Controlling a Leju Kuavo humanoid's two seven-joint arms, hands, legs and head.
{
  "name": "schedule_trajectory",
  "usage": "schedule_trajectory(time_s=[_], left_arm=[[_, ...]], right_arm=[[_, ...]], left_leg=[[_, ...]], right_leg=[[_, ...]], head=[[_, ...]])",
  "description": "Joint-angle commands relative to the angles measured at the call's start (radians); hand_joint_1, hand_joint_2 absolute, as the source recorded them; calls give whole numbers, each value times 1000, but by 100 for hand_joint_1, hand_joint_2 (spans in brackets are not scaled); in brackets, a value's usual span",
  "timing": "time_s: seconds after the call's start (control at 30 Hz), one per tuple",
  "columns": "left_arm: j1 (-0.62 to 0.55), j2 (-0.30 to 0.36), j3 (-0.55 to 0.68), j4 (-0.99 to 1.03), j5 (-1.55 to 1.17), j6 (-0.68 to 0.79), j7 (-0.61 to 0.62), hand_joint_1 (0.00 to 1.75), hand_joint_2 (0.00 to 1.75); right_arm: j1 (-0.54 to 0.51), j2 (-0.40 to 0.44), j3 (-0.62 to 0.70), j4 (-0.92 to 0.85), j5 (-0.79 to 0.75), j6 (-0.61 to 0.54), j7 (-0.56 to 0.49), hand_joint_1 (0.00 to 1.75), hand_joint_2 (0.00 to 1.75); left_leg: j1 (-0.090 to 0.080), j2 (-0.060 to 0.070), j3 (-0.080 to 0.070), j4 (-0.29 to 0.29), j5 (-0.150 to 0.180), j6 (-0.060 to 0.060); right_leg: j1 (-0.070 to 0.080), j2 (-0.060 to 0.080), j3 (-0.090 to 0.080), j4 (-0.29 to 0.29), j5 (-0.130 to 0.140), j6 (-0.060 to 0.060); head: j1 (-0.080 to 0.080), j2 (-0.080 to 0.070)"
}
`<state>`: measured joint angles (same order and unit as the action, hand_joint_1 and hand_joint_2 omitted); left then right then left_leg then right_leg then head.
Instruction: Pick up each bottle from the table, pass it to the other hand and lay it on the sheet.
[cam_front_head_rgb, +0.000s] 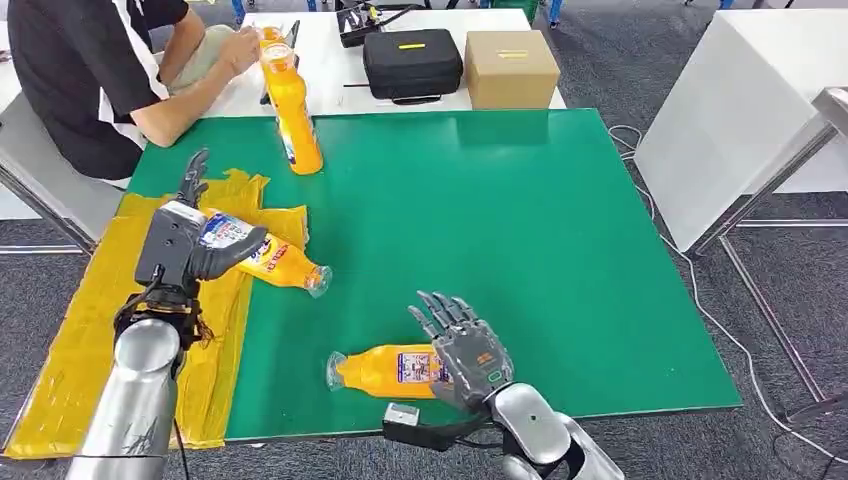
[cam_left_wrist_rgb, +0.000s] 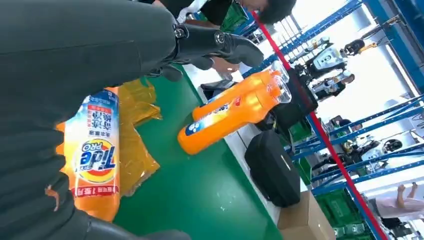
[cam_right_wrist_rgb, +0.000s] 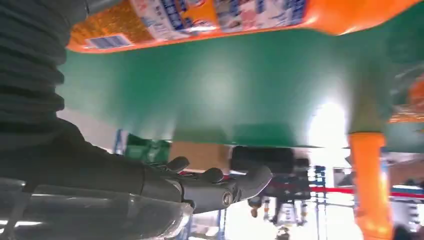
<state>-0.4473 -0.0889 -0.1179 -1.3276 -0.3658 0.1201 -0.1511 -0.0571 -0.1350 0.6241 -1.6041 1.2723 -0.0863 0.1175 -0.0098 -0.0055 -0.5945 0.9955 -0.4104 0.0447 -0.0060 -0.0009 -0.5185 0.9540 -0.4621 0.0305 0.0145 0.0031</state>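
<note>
Our left hand open over a bottle on the yellow sheet, right hand released beside another bottle near the mat's front edge (wide green mat beyond)

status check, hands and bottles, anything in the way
Left hand open above bottle at yellow sheet. Right hand open beside lying bottle. Upright bottle waits; person's hand nearby.

Silver arms, dark grey fingers (grey ribbed wrist covers).
</note>
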Motion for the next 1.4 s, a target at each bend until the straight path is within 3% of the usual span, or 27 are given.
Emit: schedule_trajectory(time_s=[0.03,0.17,0.2,0.27,0.37,0.57,0.9,1.4], left_arm=[[-80,-22,-15,150,-28,8,13,0,175],[-87,-24,-4,185,-44,15,6,0,175],[-86,-26,4,192,-48,20,4,0,175],[-86,-26,11,203,-51,25,2,0,175],[-104,-30,18,235,-51,16,-12,0,175],[-131,-31,12,279,-41,7,-26,0,175],[-152,-50,-4,301,-36,-4,-27,0,175],[-149,-44,0,303,-27,3,-18,0,175]], right_arm=[[-146,-3,74,128,-48,24,-11,0,175],[-167,10,69,94,-110,-27,-46,0,175],[-164,23,50,55,-93,-118,-46,0,175],[-151,27,37,-24,-76,-192,-47,0,175],[-141,5,63,-68,-156,-89,-82,0,175],[-132,1,113,-35,-231,-26,-143,0,175],[-103,20,113,5,-206,52,-109,0,175],[-134,63,100,231,-201,44,-77,0,175]], left_leg=[[1,1,2,0,0,-2],[1,1,3,0,-1,-3],[1,1,4,0,-2,-4],[0,1,2,0,-1,-3],[0,-1,2,1,-1,-3],[1,-1,1,0,-1,-2],[1,-1,3,0,-2,-3],[1,0,3,0,-1,-3]], right_leg=[[1,0,2,-1,0,0],[0,1,3,-1,0,-1],[1,1,4,-1,-1,-1],[0,1,2,0,-1,-1],[0,-1,2,1,-2,-1],[0,-1,2,0,-1,0],[1,-1,4,-1,-2,-1],[1,0,4,-1,-1,-1]], head=[[0,0],[0,0],[0,0],[0,0],[0,0],[0,0],[0,0],[0,0]])
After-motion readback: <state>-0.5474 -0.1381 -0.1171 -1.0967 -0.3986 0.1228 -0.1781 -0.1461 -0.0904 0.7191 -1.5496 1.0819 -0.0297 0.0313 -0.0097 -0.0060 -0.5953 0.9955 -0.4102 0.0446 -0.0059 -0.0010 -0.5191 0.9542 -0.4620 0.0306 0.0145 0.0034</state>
